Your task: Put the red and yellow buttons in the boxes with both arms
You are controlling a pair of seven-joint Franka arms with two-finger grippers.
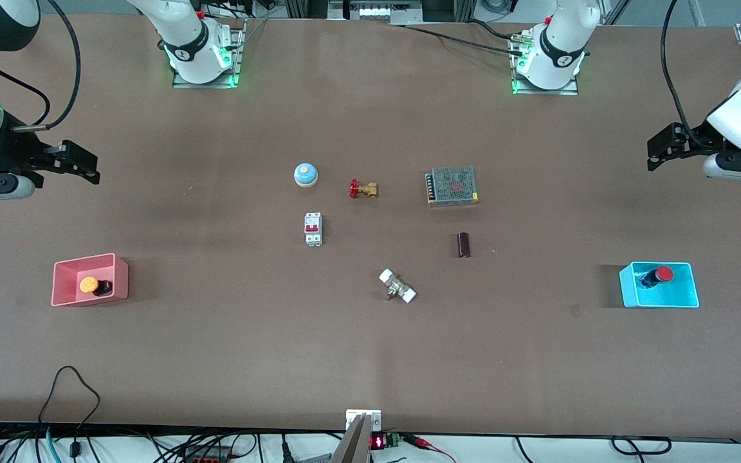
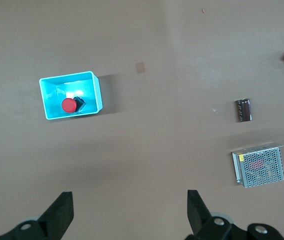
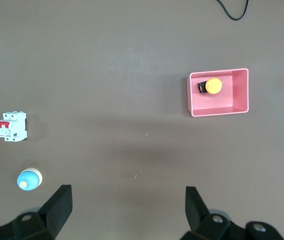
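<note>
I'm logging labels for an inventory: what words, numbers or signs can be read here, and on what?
None can be read.
Circuit breaker: markings too small.
Power supply: side label blurred.
Display at the table's front edge: red digits glow, unreadable.
Round marks on the arm bases: unreadable.

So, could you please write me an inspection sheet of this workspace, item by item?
Surface: brown table, flat, no spill seen.
Job's things: yellow button lies in the pink box toward the right arm's end; red button lies in the cyan box toward the left arm's end.
Clutter: blue bell, brass valve, circuit breaker, metal mesh power supply, dark cylinder, white-capped fitting, all mid-table.
Grippers: left gripper open, empty, up over bare table; right gripper open, empty, likewise.
Cables: black cables along the table edge nearest the camera and on both arms.
Surroundings: small device with cables at the table's near edge.
</note>
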